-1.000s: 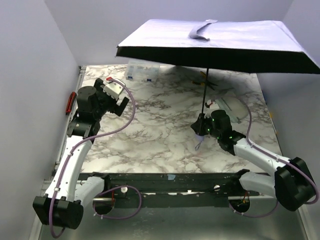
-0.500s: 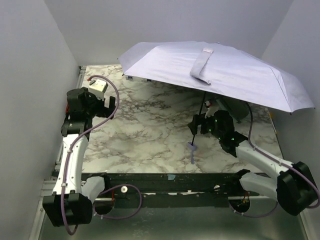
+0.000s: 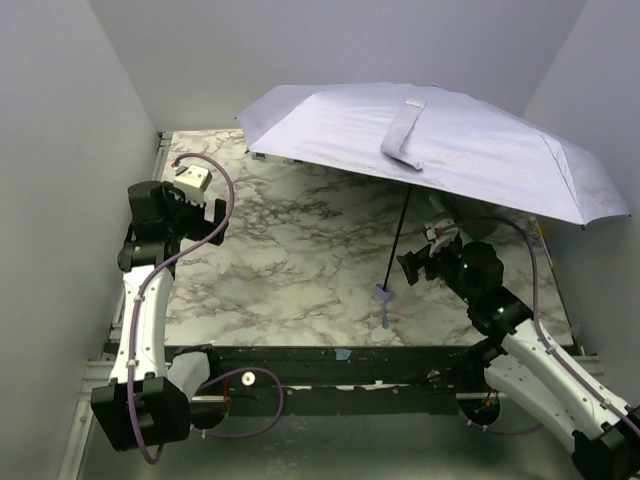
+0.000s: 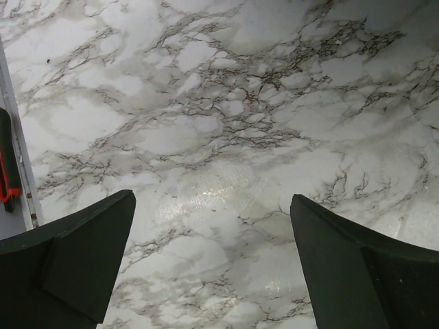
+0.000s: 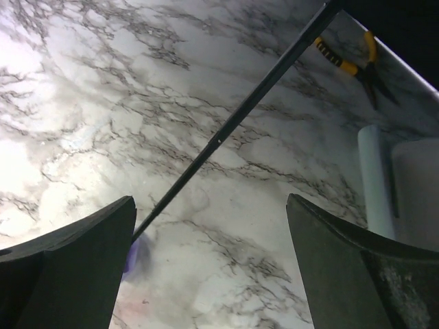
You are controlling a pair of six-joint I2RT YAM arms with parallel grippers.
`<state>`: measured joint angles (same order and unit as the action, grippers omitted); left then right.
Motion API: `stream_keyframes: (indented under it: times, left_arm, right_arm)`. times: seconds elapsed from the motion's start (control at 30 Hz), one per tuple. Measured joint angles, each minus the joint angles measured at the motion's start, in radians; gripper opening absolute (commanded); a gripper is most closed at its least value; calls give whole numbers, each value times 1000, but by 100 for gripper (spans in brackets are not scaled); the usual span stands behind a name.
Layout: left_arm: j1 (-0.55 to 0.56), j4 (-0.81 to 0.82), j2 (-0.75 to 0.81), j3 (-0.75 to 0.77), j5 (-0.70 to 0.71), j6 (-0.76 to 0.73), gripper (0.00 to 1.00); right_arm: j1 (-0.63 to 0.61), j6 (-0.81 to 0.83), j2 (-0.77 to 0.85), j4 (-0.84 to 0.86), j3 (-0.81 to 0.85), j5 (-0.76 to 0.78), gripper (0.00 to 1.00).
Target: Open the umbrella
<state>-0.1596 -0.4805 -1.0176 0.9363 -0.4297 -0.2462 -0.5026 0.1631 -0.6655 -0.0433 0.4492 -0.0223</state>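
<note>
On the left, our left hand (image 4: 212,199) hangs over the bare marble desk (image 3: 300,270), fingers spread wide and holding nothing, well apart from the umbrella (image 3: 470,150).

Near the middle, the umbrella's small lavender handle (image 3: 384,297) rests on the desk. Its thin black shaft (image 5: 233,123) leans up and to the right to the canopy (image 3: 520,170). The canopy is fully spread, lavender side up, with the strap (image 3: 405,130) lying loose on top. It shades the far right of the desk; we cannot tell whether its rim touches anything.

Just right of the shaft, our right hand (image 5: 210,199) is open too. The shaft passes close by one finger but is not gripped. Yellow-handled pliers (image 5: 350,58) lie farther off.

We judge the opening done. The umbrella should be light but top-heavy and quick to tip. Its fabric is soft, its ribs are frail, and its shaft is stiff but slick. If we must steady it, we would hold the handle or the shaft just above it, never the canopy.
</note>
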Motion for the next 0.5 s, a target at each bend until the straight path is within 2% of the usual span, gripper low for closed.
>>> stream_keyframes:
  times: [0.2,0.37,0.5]
  left_arm:
    - [-3,45,106,-90,35,0,99]
    - [-3,116,255,-214,138,-40,98]
    - [-3,163,350,-293,234,-92,98]
  right_arm:
    - [0,101,95,-134,35,25,95]
    - [0,195,230,-208,43,46,95]
    - [1,278,296,-266,47,80,100]
